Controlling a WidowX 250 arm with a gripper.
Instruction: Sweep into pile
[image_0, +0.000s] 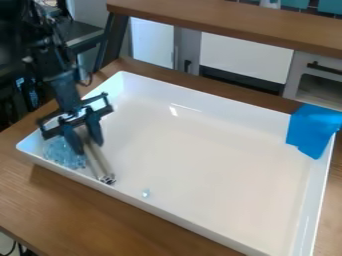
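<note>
A blue sheet (310, 129), creased and angular, lies toward the right of the wooden desk (43, 192). Beyond the desk, a raised wooden shelf (227, 22) runs above white panels (247, 57), with a dark slanted support (112, 42) under its left end. A black handle (324, 68) sits above an open compartment (320, 91); teal tiles (330, 6) show behind.

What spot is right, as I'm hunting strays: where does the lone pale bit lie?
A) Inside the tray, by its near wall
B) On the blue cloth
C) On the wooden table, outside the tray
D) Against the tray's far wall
A: the lone pale bit lies inside the white tray by its near wall, apart from the pale heap.
</note>
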